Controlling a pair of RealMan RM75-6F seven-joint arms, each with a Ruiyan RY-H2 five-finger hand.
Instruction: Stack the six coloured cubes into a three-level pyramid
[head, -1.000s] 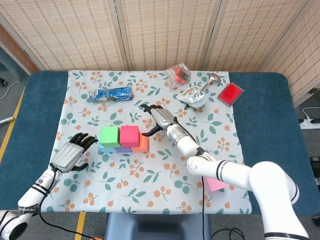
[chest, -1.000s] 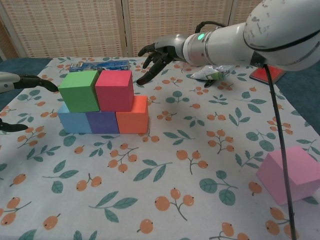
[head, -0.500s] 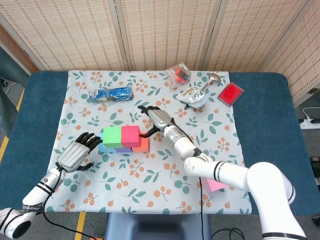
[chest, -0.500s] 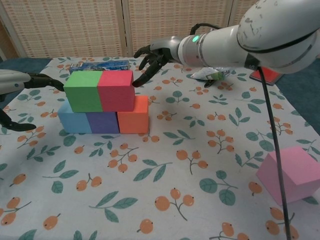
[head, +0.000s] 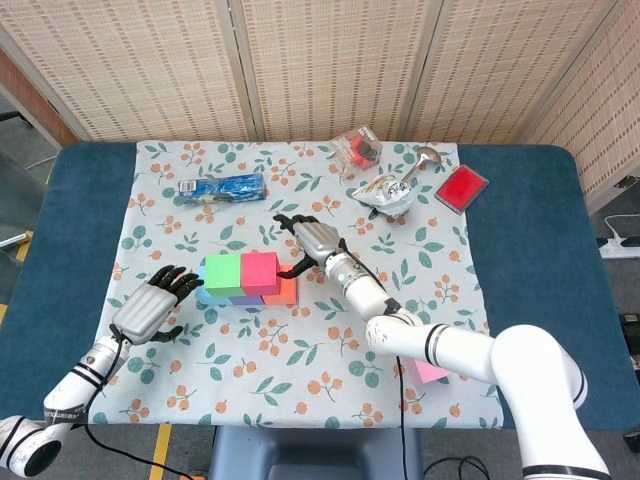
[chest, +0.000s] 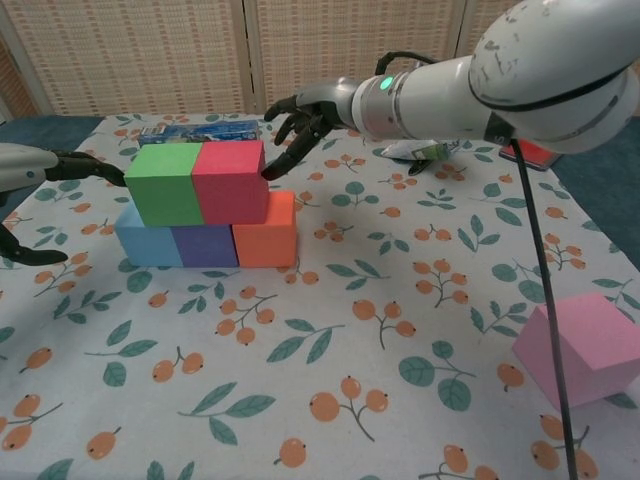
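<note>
The fingers (chest: 283, 160) of my right hand (chest: 305, 112) are spread and hold nothing; one dark fingertip reaches down to the upper right edge of the red cube (chest: 229, 182), at or just short of touching, I cannot tell which. My left hand (head: 150, 309) is likewise open, fingers (chest: 95, 170) apart and empty, lying low just left of the stack, with its fingertips close beside the green cube (chest: 165, 184). The green and red cubes sit side by side, touching, as the second level. Beneath them the bottom row runs light blue cube (chest: 147, 244), purple cube (chest: 205, 244), orange cube (chest: 267, 230), pressed together in a line. No cube stands on the upper pair. The pink cube (chest: 588, 346) rests alone on the cloth near the front right edge, well apart from the stack and under my right arm in the head view. All of this stands on a floral tablecloth (head: 330, 350) over a blue table (head: 530, 250). Toward the far edge lie a blue packet (head: 222, 187), a clear wrapper with red contents (head: 358, 148), a crumpled foil bag (head: 385, 191), a spoon (head: 424, 158) and a flat red box (head: 461, 188).
</note>
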